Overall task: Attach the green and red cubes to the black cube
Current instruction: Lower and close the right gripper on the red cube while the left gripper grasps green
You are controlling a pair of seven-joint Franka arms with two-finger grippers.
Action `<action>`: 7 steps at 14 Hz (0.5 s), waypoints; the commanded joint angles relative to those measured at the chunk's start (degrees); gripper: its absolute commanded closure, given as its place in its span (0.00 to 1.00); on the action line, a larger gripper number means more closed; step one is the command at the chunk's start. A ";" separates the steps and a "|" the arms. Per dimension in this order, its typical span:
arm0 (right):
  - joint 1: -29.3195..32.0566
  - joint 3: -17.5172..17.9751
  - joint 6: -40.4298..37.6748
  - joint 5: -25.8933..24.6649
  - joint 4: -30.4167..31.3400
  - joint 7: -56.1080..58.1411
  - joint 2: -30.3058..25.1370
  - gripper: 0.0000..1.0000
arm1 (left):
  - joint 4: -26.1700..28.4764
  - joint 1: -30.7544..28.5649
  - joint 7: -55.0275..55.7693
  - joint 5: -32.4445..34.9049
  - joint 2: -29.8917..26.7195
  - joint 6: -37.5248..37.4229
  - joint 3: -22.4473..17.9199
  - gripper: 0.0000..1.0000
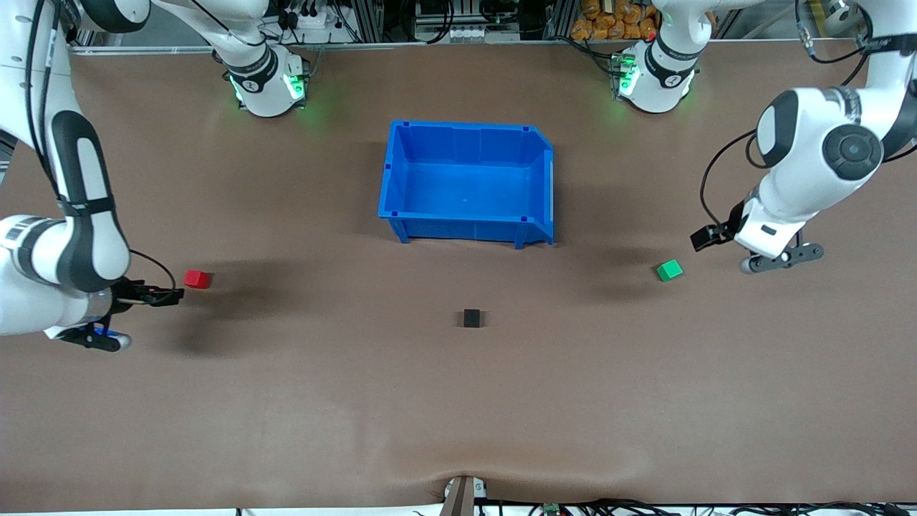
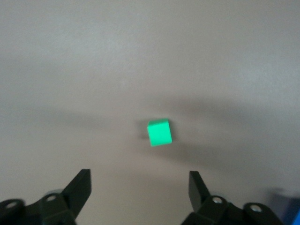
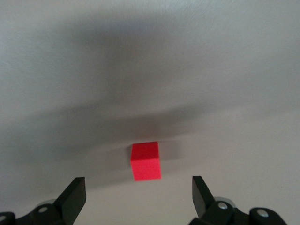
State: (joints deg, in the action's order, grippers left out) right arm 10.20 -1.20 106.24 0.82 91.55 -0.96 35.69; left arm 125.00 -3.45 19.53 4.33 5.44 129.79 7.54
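The green cube (image 1: pixel 669 270) lies on the table toward the left arm's end. My left gripper (image 1: pixel 781 259) hovers open and empty beside it. In the left wrist view the green cube (image 2: pixel 159 133) lies ahead of the spread fingertips of the gripper (image 2: pixel 139 180). The red cube (image 1: pixel 197 279) lies toward the right arm's end. My right gripper (image 1: pixel 89 337) hovers open and empty near it. In the right wrist view the red cube (image 3: pixel 146 161) lies just ahead of the gripper (image 3: pixel 138 187). The black cube (image 1: pixel 471 318) sits alone mid-table, between the two coloured cubes.
A large blue bin (image 1: pixel 401 215), empty, stands farther from the front camera than the black cube. The brown table mat (image 1: pixel 458 416) is bare nearer the camera, with a small grey post at its front edge.
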 commanded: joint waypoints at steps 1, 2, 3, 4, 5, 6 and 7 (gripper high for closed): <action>0.35 0.32 2.12 -0.38 2.84 -0.45 0.95 0.00 | -0.28 -0.33 5.23 -0.81 5.97 6.43 0.28 0.09; 0.26 0.32 3.35 -0.47 3.89 -0.45 1.13 0.00 | -0.28 -0.33 6.29 -0.81 7.64 7.75 0.28 0.10; 0.17 0.32 4.92 -0.47 5.38 -0.45 1.14 0.01 | -0.02 -0.51 6.74 -0.81 8.78 8.63 0.28 0.12; 0.17 0.32 6.85 -0.47 6.61 -0.45 1.14 0.02 | 0.59 -0.51 6.92 -0.81 9.41 9.51 0.28 0.14; 0.26 0.32 8.44 -1.16 7.32 -0.36 1.31 0.08 | 1.29 -0.60 7.01 -0.81 10.11 10.39 0.28 0.14; 0.52 0.32 8.63 -2.48 7.50 -0.36 1.83 0.27 | 2.17 -0.68 7.10 -0.81 10.64 11.62 0.28 0.15; 0.70 0.32 8.55 -2.75 7.50 -0.45 2.01 0.47 | 3.05 -0.77 7.97 -0.81 11.25 13.20 0.19 0.15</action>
State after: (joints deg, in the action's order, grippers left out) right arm 10.23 -1.27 113.93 -0.57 97.85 -0.95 38.04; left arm 125.82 -3.69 26.24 4.32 16.85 140.22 7.54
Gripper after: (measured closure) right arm 0.097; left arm 0.137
